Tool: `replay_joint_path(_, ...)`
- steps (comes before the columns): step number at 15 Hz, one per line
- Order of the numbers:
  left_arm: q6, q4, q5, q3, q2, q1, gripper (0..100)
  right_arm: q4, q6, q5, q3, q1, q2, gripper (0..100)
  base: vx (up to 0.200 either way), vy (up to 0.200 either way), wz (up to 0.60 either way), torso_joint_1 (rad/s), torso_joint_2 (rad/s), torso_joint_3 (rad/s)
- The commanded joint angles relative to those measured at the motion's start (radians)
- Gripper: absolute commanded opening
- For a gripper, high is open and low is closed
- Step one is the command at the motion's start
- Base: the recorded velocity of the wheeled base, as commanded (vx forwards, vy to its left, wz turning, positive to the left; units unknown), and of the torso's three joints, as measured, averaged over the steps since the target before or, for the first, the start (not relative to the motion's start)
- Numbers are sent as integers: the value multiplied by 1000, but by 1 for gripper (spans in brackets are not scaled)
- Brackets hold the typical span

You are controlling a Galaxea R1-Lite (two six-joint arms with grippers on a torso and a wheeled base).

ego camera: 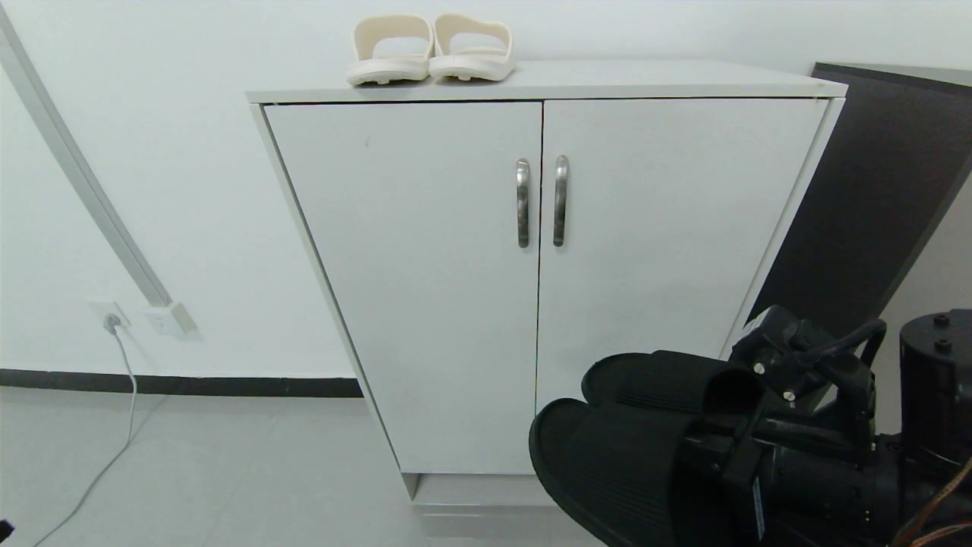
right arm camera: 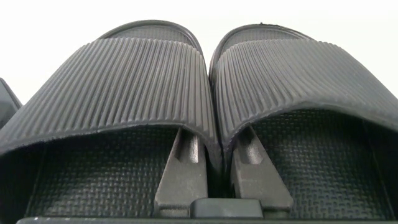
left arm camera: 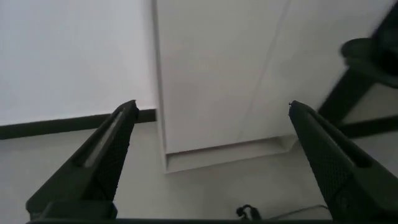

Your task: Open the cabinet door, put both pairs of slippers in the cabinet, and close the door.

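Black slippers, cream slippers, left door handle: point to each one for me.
black slippers (ego camera: 630,456): head view, ribbed strap of the nearer one.
cream slippers (ego camera: 393,26): head view, strap of the left one.
left door handle (ego camera: 522,203): head view, middle of the bar.

You've got the pair of cream open-toe slide slippers (ego camera: 431,49) side by side on top of the white two-door cabinet (ego camera: 425,304), toward its left end. The pair of black ribbed rubber slippers (ego camera: 630,448) is low in front of the right door, with the right gripper (right arm camera: 216,163) behind them and one of its fingers (right arm camera: 181,177) under each strap. The left gripper (left arm camera: 211,107) is down near the floor, facing the cabinet's bottom left corner.
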Motion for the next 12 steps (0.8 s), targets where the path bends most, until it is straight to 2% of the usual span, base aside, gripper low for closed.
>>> replay_joint_path(1,-18,-111,-179,-103,320,-2,100,-16,-2,0,7,3,-7,0,0,0,0,0,0,0)
replay_joint_path(2,-16,-173,-209,-122,388,-20,100,-32,-3,0,15,5,-10,0,0,0,0,0,0,0)
replay_joint_path(3,-19,-239,-209,-153,471,-76,100,-49,-3,0,18,3,-10,0,0,0,0,0,0,0)
replay_joint_path(4,-19,-274,-206,-167,506,-106,100,-56,-3,0,18,3,-7,0,0,0,0,0,0,0)
replay_joint_path(5,-18,-323,-179,-210,569,-191,100,-58,-3,0,18,3,-4,0,0,0,0,0,0,0)
replay_joint_path(6,-19,-325,-125,-261,615,-284,100,-58,-3,0,19,3,-6,0,0,0,0,0,0,0)
replay_joint_path(7,-19,-329,-47,-308,667,-365,100,-58,-3,0,19,3,-6,0,0,0,0,0,0,0)
replay_joint_path(8,-21,-338,9,-357,727,-431,100,-58,-3,-2,19,2,-6,0,0,0,0,0,0,0)
replay_joint_path(9,-21,-340,21,-377,750,-453,100,-58,-3,-2,19,2,-6,0,0,0,0,0,0,0)
replay_joint_path(10,-21,-342,32,-445,823,-502,100,-58,-3,-5,19,0,-4,0,0,0,0,0,0,0)
replay_joint_path(12,-23,-346,32,-527,894,-548,100,-58,-3,-5,18,0,-4,0,0,0,0,0,0,0)
